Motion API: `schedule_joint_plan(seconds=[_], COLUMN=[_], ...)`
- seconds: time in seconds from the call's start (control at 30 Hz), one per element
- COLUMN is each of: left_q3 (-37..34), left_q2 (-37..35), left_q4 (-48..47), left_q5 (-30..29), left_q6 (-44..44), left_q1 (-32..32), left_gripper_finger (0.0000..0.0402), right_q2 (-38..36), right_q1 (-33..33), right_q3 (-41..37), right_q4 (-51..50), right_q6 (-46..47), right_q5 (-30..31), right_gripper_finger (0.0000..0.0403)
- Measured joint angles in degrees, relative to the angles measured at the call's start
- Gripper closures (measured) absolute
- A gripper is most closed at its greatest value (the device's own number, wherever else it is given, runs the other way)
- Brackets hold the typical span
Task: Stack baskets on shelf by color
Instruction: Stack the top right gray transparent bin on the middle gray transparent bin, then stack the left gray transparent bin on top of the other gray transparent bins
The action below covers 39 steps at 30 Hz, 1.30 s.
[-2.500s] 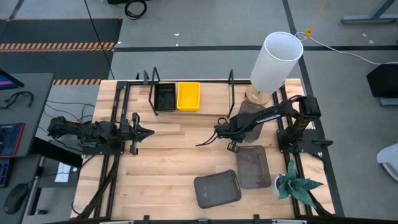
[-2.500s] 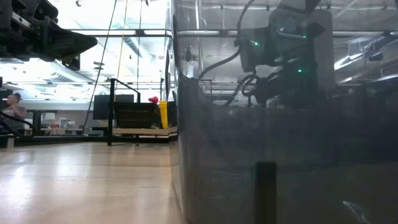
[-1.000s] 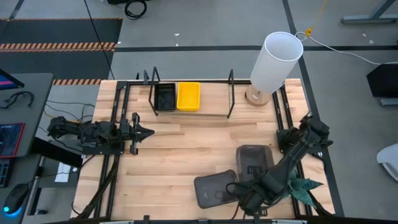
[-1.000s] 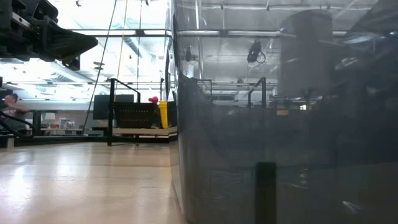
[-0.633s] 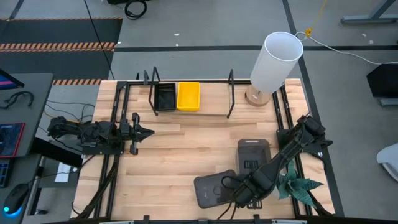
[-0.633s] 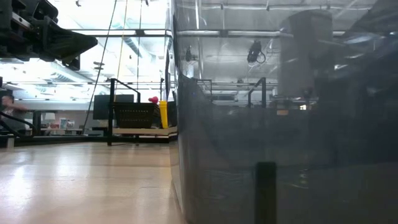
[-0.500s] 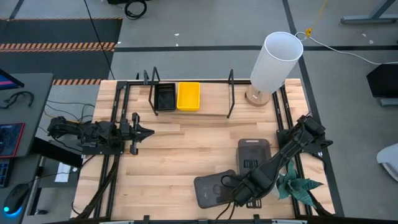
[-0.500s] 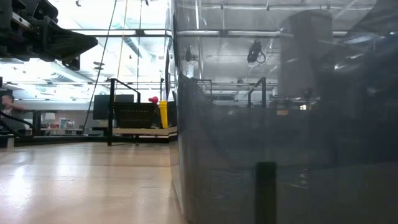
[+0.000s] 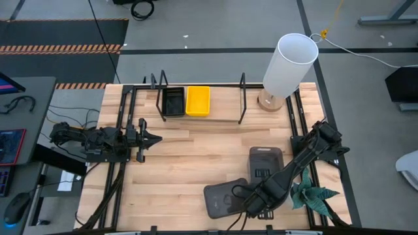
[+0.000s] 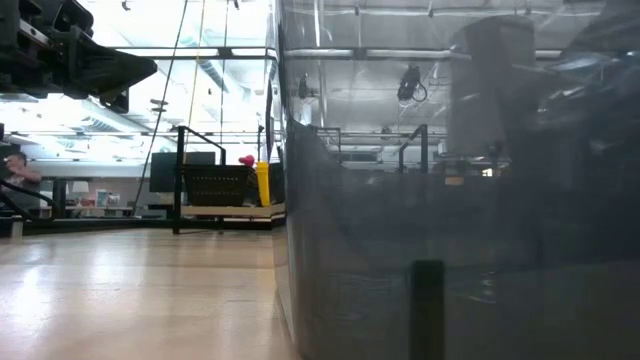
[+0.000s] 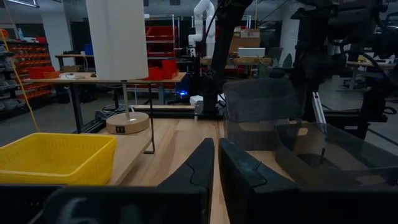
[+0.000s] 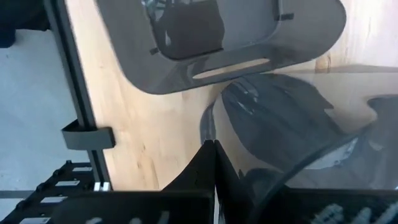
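On the long light wooden shelf (image 9: pixel 222 104) with black metal upright brackets, at about 12 o'clock on the wooden tabletop (image 9: pixel 189 163), two small baskets sit side by side, touching or nearly so: a small black mesh-sided basket (image 9: pixel 173 102) and, just to its 3 o'clock, a small bright yellow basket (image 9: pixel 198 101). The yellow one shows its fine mesh wall and solid rim in the left wrist view (image 11: pixel 56 158).

Two larger dark grey plastic baskets with rounded corners lie on the tabletop toward 5 o'clock. The grey basket by the table's front edge (image 9: pixel 222 196) lies turned at a slant; the second grey basket (image 9: pixel 266 160) stands at its 1 o'clock, partly under the right arm. They are smoky and translucent, with a slot handle in the rim, as the right wrist view shows (image 12: pixel 230 62). In the low view a grey wall (image 10: pixel 450 250) fills the right side.

The right gripper (image 9: pixel 256 203) is low over the near right corner of the slanted grey basket. In its wrist view its two dark fingers (image 12: pixel 205 165) lie pressed together with nothing between them.

The left gripper (image 9: pixel 157 138) waits at 9 o'clock, well apart from every basket, its fingers (image 11: pixel 199 168) closed on nothing.

A tall white cylindrical lamp (image 9: pixel 289 65) stands at 1 o'clock, and a small green plant (image 9: pixel 312 194) at 4 o'clock.
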Motion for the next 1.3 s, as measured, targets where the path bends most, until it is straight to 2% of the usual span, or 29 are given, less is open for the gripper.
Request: schedule_joint_plan(seconds=[0.3,0.6,0.97,1.17,1.3], left_q3=[0.00,0.00,0.00,-0.01,-0.01], left_q2=[0.00,0.00,0.00,0.00,0.00], left_q4=[0.00,0.00,0.00,0.00,0.00], left_q5=[0.01,-0.01,-0.01,0.00,-0.01], left_q6=[0.00,0.00,-0.01,-0.01,-0.01], left_q1=[0.00,0.00,0.00,0.00,0.00], left_gripper_finger=[0.0362,0.0372,0.0362,0.0368,0.0373], right_q2=[0.00,0.00,-0.16,-0.32,-0.33], right_q1=[-0.02,-3.41,-10.50,-13.12,-13.95], right_q3=[-4.28,-7.46,-9.37,-4.09,2.25], right_q4=[-0.58,-3.42,-3.99,-7.98,-11.81], right_q6=[-2.39,-4.67,-10.52,-9.68,-2.87], right_q5=[0.33,3.52,4.60,1.73,0.01], right_gripper_finger=[0.0393,0.0363,0.0287,0.0242,0.0225])
